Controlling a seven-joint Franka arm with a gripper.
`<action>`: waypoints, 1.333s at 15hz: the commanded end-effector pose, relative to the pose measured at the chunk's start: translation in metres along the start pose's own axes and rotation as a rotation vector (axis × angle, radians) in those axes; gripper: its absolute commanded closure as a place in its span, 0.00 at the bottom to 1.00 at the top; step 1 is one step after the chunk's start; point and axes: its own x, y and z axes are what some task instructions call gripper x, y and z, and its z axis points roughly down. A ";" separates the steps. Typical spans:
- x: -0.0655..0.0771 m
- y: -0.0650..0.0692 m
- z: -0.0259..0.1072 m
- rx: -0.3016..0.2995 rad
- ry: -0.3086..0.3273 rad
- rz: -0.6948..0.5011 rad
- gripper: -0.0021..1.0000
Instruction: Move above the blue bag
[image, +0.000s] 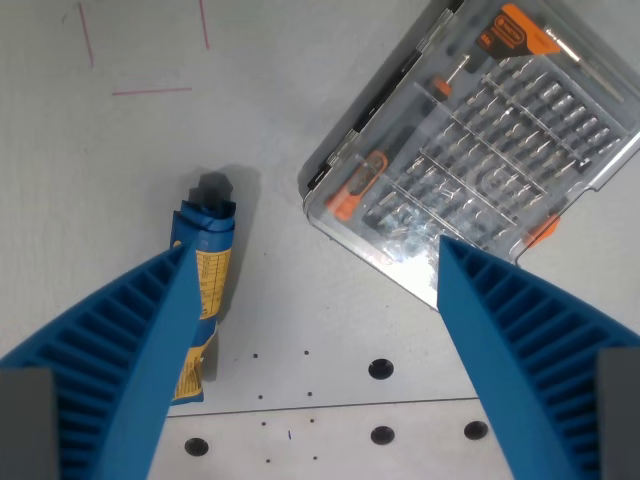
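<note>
White and flat, the surface (300, 300) fills the wrist view, marked with thin red lines at the top of the picture and a few dark holes near the bottom. The pincer (310, 320) hangs over it with its two blue ribbed fingers (130, 350) spread wide, nothing between them and nothing touched.

The blue bag (205, 275), a narrow rolled packet with a yellow label and a dark clip at its far end, lies just beside the finger on the wrist view's left, partly hidden behind that finger. It sits off to that side of the pincer's midline, not under it. A clear plastic bit set case (480, 140) with orange trim lies on the other side, ahead of the finger on the wrist view's right, its near corner just behind that fingertip.

By my reading the approach step is in hand and not done: the bag is off centre. The next move calls for a sideways shift toward the wrist view's left and slightly backward, until the bag lies midway between the fingers, keeping height so neither finger brushes it.
</note>
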 end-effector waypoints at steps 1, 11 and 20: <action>0.000 0.000 -0.001 0.000 0.003 0.000 0.00; -0.003 -0.003 0.004 0.001 0.011 0.038 0.00; -0.019 -0.018 0.026 0.004 0.060 0.131 0.00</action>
